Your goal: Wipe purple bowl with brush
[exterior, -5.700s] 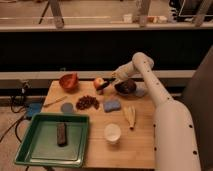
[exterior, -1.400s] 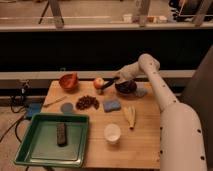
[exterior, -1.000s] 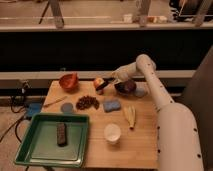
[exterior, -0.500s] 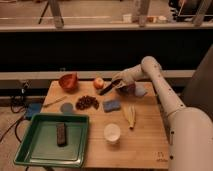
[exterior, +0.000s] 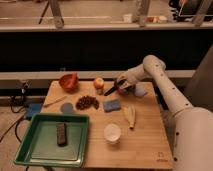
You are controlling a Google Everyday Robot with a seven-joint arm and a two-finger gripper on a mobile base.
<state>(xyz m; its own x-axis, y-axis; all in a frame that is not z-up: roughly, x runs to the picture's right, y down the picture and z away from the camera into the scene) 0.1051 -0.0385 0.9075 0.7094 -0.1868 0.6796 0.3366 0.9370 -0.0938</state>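
The purple bowl (exterior: pixel 127 90) sits at the back right of the wooden table (exterior: pixel 145 140), mostly hidden behind my gripper. My gripper (exterior: pixel 120 85) hangs over the bowl's left rim and is shut on the brush (exterior: pixel 111 90). The brush is a slim dark tool that slants down and to the left from the fingers. Its blackish tip lies just left of the bowl, near the apple (exterior: pixel 99 83).
An orange-red bowl (exterior: pixel 68 81) stands at the back left. A pile of dark fruit (exterior: pixel 87 102), a blue sponge (exterior: pixel 112 105), a pale banana-like item (exterior: pixel 130 116) and a white cup (exterior: pixel 112 132) lie mid-table. A green tray (exterior: pixel 30 150) holds a dark bar (exterior: pixel 61 134). A wooden stick (exterior: pixel 55 101) lies nearby.
A second ago the gripper and brush were further left, nearer the apple. They have swung right to the bowl, and have barely moved over the last half second.
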